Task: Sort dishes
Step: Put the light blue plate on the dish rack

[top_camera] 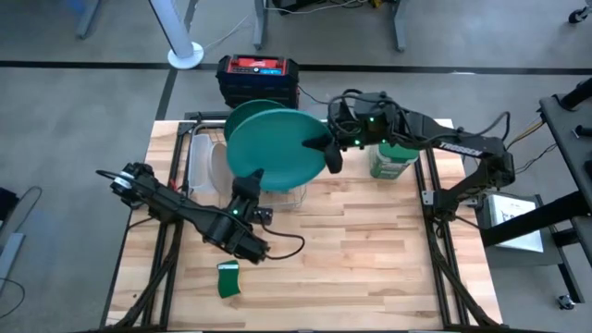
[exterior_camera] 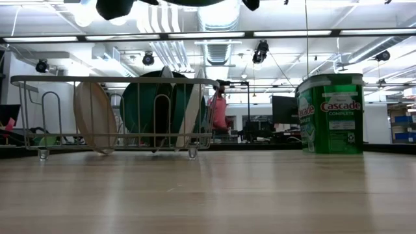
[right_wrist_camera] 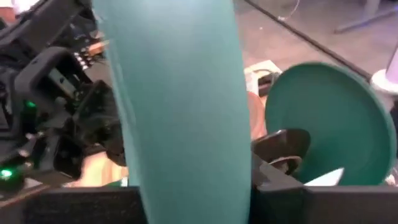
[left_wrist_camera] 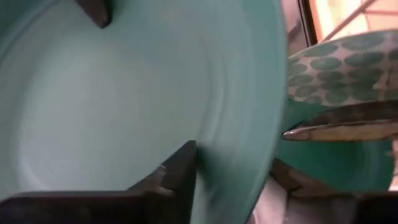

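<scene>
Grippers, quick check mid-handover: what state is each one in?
Left gripper: at the near rim of the round teal plate; open or closed cannot be told.
Right gripper: closed on the teal plate's opposite rim.

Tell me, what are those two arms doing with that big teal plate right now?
Right gripper shut on teal plate rim, above the dish rack. Left gripper at its opposite edge. Dark green plate racked below. Nothing in the way.

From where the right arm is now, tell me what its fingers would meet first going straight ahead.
The teal plate: the right gripper is already at its rim, and beyond it probably the left gripper on the opposite edge.
</scene>
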`<move>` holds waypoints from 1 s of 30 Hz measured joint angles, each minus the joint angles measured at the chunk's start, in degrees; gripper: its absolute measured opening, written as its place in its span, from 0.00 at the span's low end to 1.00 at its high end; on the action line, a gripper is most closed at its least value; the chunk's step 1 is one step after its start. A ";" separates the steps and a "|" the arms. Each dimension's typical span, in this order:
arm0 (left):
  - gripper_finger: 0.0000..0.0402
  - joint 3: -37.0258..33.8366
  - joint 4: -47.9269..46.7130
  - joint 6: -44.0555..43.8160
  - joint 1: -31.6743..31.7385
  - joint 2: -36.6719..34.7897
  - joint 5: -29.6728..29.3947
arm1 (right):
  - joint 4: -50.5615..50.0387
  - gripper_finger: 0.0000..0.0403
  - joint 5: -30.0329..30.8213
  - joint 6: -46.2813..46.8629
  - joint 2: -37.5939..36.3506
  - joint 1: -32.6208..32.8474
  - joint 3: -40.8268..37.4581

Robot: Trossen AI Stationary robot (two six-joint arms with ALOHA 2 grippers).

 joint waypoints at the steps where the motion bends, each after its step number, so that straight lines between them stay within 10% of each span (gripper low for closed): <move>1: 0.29 0.00 -0.21 -1.58 -0.09 -0.35 0.24 | 0.21 0.08 0.16 -0.07 -0.04 0.02 0.00; 11: 0.55 0.00 -6.40 -16.97 -5.77 -10.00 8.39 | -0.85 0.08 13.83 -7.49 -1.07 0.04 -0.02; 30: 0.58 -0.09 -4.35 -31.25 -21.78 -33.11 10.15 | 13.28 0.08 23.03 -9.85 3.26 7.42 -10.05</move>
